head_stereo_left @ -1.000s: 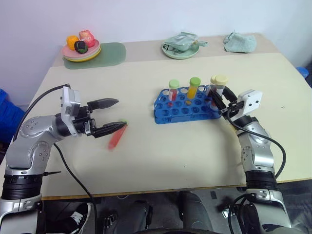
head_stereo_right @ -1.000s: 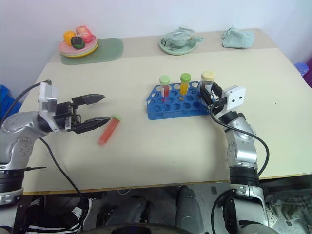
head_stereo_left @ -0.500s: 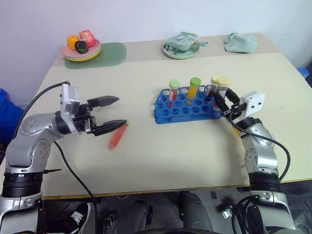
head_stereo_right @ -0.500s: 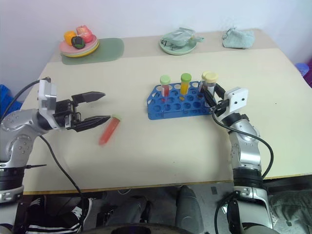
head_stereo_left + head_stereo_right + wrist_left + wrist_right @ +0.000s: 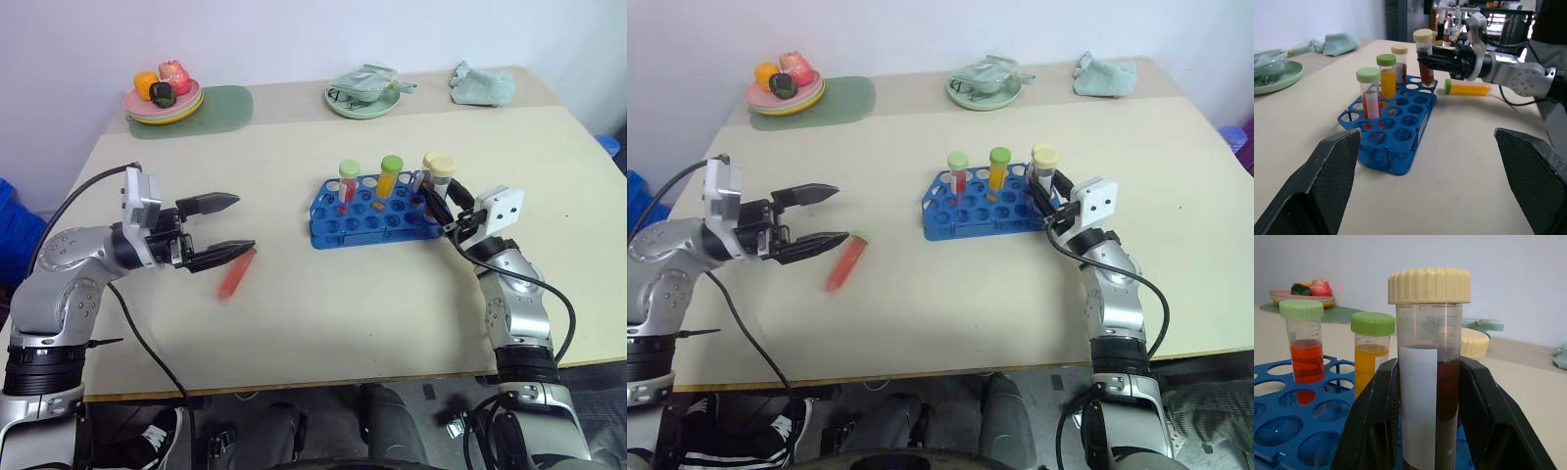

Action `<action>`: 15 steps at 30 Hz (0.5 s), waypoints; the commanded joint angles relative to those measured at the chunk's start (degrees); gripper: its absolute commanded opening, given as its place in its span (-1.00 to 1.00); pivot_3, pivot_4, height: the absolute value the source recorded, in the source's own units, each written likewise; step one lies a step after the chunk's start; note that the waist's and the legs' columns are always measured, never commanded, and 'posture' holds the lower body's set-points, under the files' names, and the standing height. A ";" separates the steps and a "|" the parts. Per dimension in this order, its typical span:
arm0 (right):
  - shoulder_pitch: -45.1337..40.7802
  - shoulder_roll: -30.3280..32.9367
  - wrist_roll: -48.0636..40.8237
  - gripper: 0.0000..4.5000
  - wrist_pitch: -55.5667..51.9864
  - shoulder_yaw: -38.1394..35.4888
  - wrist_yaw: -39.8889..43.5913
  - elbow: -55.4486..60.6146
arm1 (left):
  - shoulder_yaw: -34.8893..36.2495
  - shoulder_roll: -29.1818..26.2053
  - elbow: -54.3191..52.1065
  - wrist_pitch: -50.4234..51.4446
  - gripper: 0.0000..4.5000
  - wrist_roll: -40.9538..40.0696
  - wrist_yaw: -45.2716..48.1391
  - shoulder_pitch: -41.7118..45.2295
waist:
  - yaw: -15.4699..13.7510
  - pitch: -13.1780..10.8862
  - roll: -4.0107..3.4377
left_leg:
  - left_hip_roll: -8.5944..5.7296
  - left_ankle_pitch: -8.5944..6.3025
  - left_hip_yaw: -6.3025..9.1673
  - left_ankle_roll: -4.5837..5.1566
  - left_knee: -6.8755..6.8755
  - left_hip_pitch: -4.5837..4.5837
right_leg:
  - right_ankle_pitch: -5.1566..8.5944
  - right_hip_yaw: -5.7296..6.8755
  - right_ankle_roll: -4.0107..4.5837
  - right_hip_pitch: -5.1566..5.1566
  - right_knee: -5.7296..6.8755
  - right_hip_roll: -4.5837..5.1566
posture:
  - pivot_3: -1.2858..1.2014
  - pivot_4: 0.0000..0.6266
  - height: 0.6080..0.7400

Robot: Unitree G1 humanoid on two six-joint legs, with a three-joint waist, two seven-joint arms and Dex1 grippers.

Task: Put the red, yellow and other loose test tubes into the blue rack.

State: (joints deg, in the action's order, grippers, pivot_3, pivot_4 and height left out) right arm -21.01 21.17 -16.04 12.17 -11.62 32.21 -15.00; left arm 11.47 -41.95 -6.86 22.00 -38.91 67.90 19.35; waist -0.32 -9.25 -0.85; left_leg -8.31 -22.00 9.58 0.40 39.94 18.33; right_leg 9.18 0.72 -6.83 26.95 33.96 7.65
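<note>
From the head cameras, I am holding the right gripper [image 5: 443, 208] at the right end of the blue rack [image 5: 377, 211], its fingers pinching a dark brownish-red tube [image 5: 441, 179] with a pale yellow cap. To do this step well, I judge I should keep the tube upright, centre its base over a free hole at that end, lower it straight, and let go only once it seats. The left gripper [image 5: 225, 227] is hovering well to the left with its fingers spread wide and nothing between them; a red tube [image 5: 236, 273] is lying loose on the table [image 5: 294, 313] just beside its lower finger.

In the left wrist view, the rack is carrying three upright tubes: a red-liquid tube [image 5: 1370, 95] with a pale green cap, a yellow-orange tube [image 5: 1387, 77] with a green cap, and another pale-capped tube [image 5: 1399, 61] behind them. Most holes are standing free. A yellow-orange tube [image 5: 1467, 87] is lying on its side on the table beyond the rack, near the right arm.

In the right wrist view, the black fingers [image 5: 1376, 416] are pressing both sides of the labelled dark tube, with the rack's holes just below.
</note>
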 commanded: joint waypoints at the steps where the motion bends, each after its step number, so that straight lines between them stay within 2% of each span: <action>1: 0.89 0.20 -1.63 -0.27 -0.82 -1.14 0.18 1.06 | 1.75 -1.11 -1.02 -0.28 1.00 -0.62 0.24 0.38 | -0.04 0.00 0.00 | 0.00 0.00 0.00 0.00 0.00 0.00 | 0.00 0.00 0.00 0.00 0.00 0.00 | 0.03 -0.52 1.00; 7: 1.13 0.23 -4.40 -0.27 -2.96 -2.62 0.37 1.86 | 1.31 -0.96 -0.14 -0.47 1.00 -0.29 0.63 1.14 | -0.08 0.00 0.00 | 0.00 0.00 0.00 0.00 0.00 0.00 | 0.00 0.00 0.00 0.00 0.00 0.00 | 0.03 -0.52 1.00; 10: 1.50 0.34 -6.06 0.10 -4.05 -2.74 1.47 2.55 | 1.19 -0.89 0.19 -0.68 1.00 -0.11 0.90 1.27 | -0.13 0.00 0.00 | 0.00 0.00 0.00 0.00 0.00 0.00 | 0.00 -0.01 0.00 0.00 -0.01 0.00 | 0.03 -0.52 1.00; 12: 1.43 0.71 -5.30 0.48 -3.75 -2.73 0.84 2.64 | 1.18 -0.84 0.26 -0.75 1.00 -0.12 1.00 1.28 | -0.10 0.00 0.00 | 0.00 0.00 0.00 0.00 0.00 0.00 | 0.00 -0.01 0.00 0.00 0.00 0.00 | 0.03 -0.52 1.00; 14: 1.15 1.33 -4.63 0.98 -3.69 -2.72 0.65 2.67 | 1.16 -0.79 0.35 -0.96 1.00 -0.03 1.18 1.09 | -0.09 0.00 0.00 | 0.00 0.00 0.00 0.00 0.00 0.00 | 0.00 -0.01 0.00 0.00 0.00 0.00 | 0.03 -0.52 1.00; 15: 1.15 1.75 -4.36 0.98 -3.75 -2.67 0.78 2.77 | 1.18 -0.74 0.34 -1.09 1.00 0.00 1.21 0.90 | -0.10 0.00 0.00 | 0.00 0.00 0.00 0.00 0.00 0.00 | 0.00 -0.01 0.00 0.00 -0.01 0.00 | 0.03 -0.52 1.00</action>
State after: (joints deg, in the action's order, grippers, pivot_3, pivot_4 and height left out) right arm -19.51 21.74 -20.56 7.90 -13.55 32.98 -14.82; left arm 11.62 -42.15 -5.93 21.92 -38.82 68.66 19.57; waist -0.41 -9.25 -0.85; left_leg -8.31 -22.00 9.58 0.41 39.94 18.34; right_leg 9.18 0.71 -6.82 26.95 33.96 7.65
